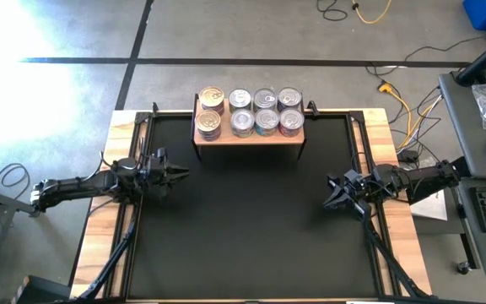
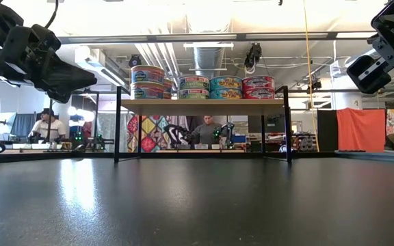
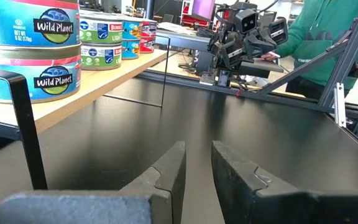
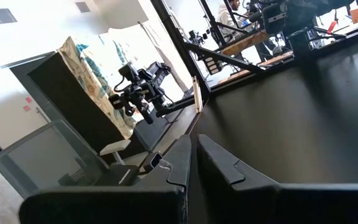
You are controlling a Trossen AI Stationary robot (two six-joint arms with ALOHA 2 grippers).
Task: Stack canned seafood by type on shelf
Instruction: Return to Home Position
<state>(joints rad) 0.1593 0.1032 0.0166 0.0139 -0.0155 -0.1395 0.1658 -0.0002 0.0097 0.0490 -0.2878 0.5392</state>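
Black tabletop [image 1: 251,219] — bare across its near half. Left gripper [image 1: 178,173] at 9 o'clock, above the table, fingers [image 3: 166,174] a narrow slit apart, holding nothing. Right gripper [image 1: 331,194] at 3 o'clock, also raised, fingers [image 4: 180,160] together, empty. Shelf [image 1: 249,135] at 12 o'clock, against the far edge — tins [image 1: 251,111] on it in four columns, two rows deep, stacked two high in the low view.
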